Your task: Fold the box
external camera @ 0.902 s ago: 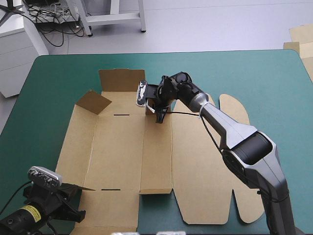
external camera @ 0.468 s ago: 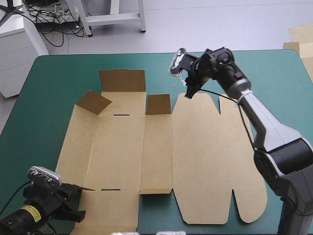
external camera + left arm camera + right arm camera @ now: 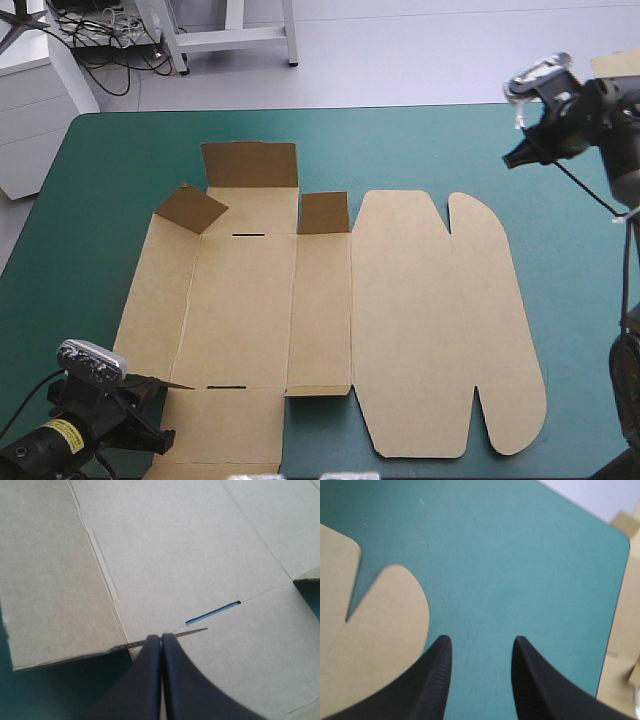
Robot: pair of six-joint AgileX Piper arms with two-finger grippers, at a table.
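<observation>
Box (image 3: 400, 320), flat cut sheet of brown board, mid-table on teal-green cover (image 3: 120, 150), long axis left-right; small far-left flaps (image 3: 250, 162) raised; left gripper (image 3: 161, 638) of black fin-shaped fingers pressed together, tip at near-left crease just short of slot (image 3: 213, 612); right gripper (image 3: 480, 639) spread apart, empty, over far-right corner, well apart from rounded tabs (image 3: 395, 595); left nearer, likely next to act.

The table (image 3: 110, 150) is topped with a teal-green cover (image 3: 520, 555), and one thing is laid directly on it: the box (image 3: 420, 320), a cut brown sheet spread across the middle. Most of the sheet is pressed flat. Along its far edge three flaps (image 3: 250, 163) are raised: one upright, one tilted, one short. Bare cover is seen left, beyond and right of the sheet.
</observation>
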